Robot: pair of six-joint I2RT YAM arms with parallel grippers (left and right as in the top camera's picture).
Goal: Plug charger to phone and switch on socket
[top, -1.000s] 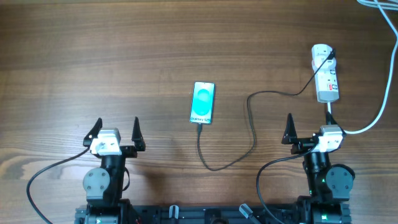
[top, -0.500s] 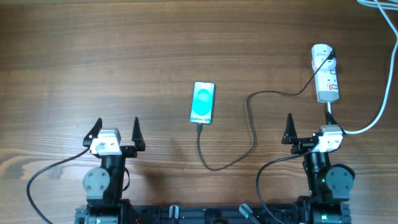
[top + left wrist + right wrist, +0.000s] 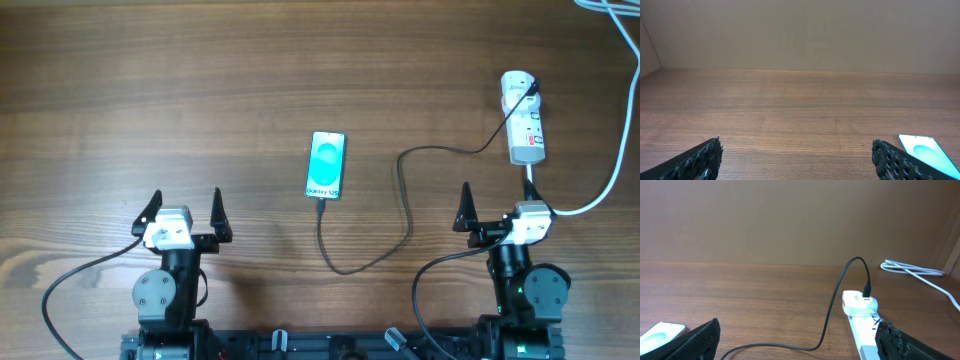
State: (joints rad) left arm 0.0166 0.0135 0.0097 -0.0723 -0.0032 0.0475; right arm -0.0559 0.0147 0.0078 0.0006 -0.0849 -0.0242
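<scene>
The phone (image 3: 326, 166) lies mid-table with its cyan screen lit; its corner shows in the left wrist view (image 3: 927, 152) and the right wrist view (image 3: 660, 332). The thin black charger cable (image 3: 405, 205) runs from the phone's lower edge, loops right and up to a white adapter on the socket (image 3: 523, 131). The cable (image 3: 832, 312) and socket (image 3: 862, 330) also show in the right wrist view. My left gripper (image 3: 185, 208) is open and empty, left of the phone. My right gripper (image 3: 497, 205) is open and empty, just below the socket.
A thick white lead (image 3: 615, 150) curves from the socket's lower end round the right edge to the far right corner. It also lies coiled at the back right in the right wrist view (image 3: 912, 270). Black arm cables trail at the front edge.
</scene>
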